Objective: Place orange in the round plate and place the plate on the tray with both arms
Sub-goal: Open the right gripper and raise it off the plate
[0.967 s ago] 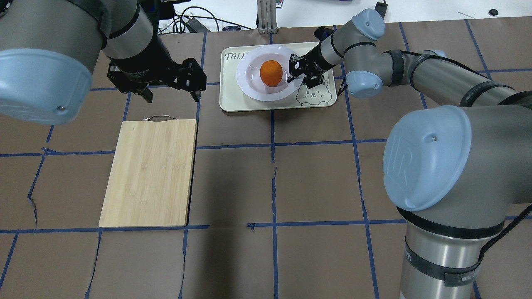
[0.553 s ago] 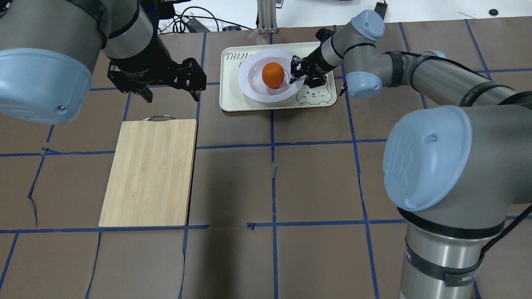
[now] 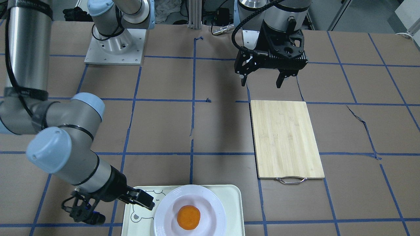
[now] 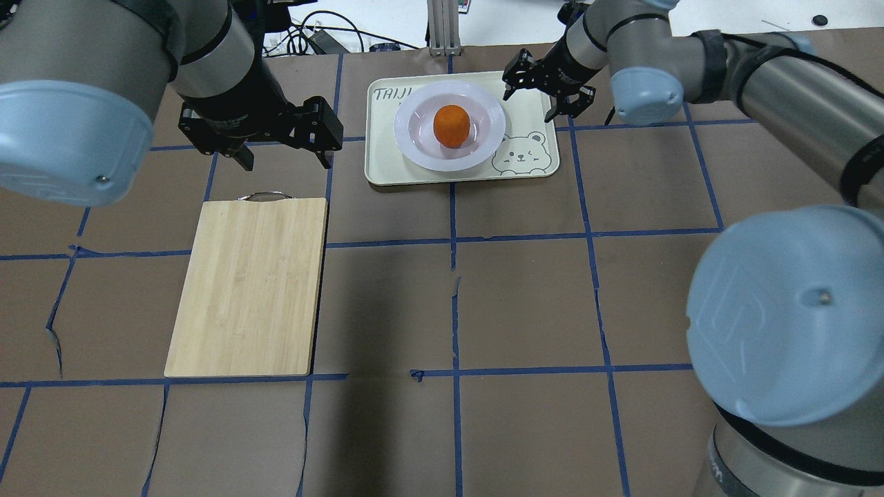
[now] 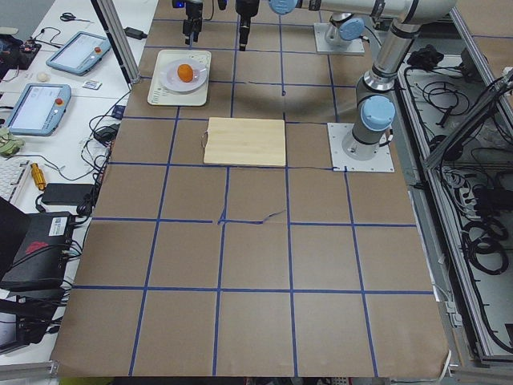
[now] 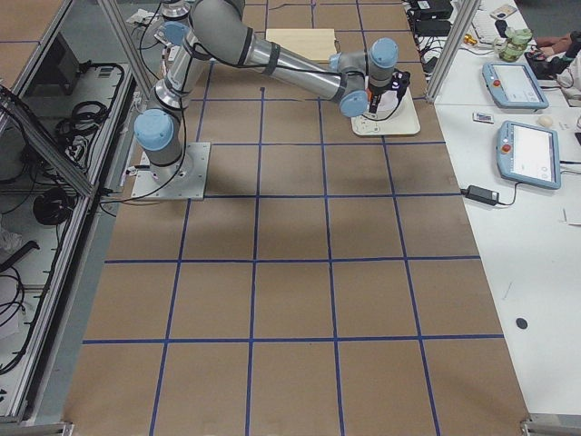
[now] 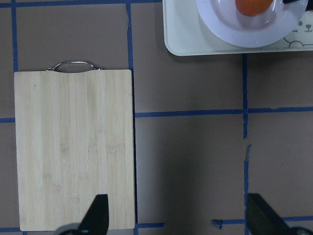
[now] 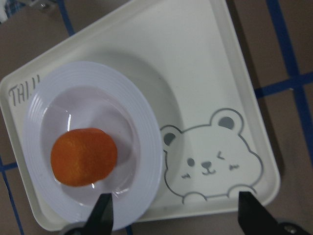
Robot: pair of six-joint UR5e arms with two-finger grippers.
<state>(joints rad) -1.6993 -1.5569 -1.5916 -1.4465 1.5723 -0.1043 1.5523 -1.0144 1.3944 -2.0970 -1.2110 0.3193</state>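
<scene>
bamboo board (image 4: pixel 248 286) lies apart from the tray (image 4: pixel 383 162) bearing plate (image 4: pixel 407 131) and orange (image 4: pixel 452 125); left tool (image 4: pixel 284 163) and right tool (image 4: pixel 530 107) spread wide.

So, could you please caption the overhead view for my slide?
Orange in plate on tray; open right gripper hovers alongside.

Bright orange on white, cream underneath!
The orange (image 4: pixel 452 125) glows against the glossy white round plate (image 4: pixel 412 141) with its ridged rim. The tray (image 4: pixel 387 166) is pale cream, with a grey bear face (image 4: pixel 519 153) in one corner. The bamboo cutting board (image 4: pixel 248 290) is pale tan and streaky, the table (image 4: pixel 525 304) brown, gridded in blue tape. Left arm (image 4: pixel 214 55) and right arm (image 4: pixel 773 83) are silver-grey with light-blue caps.
</scene>
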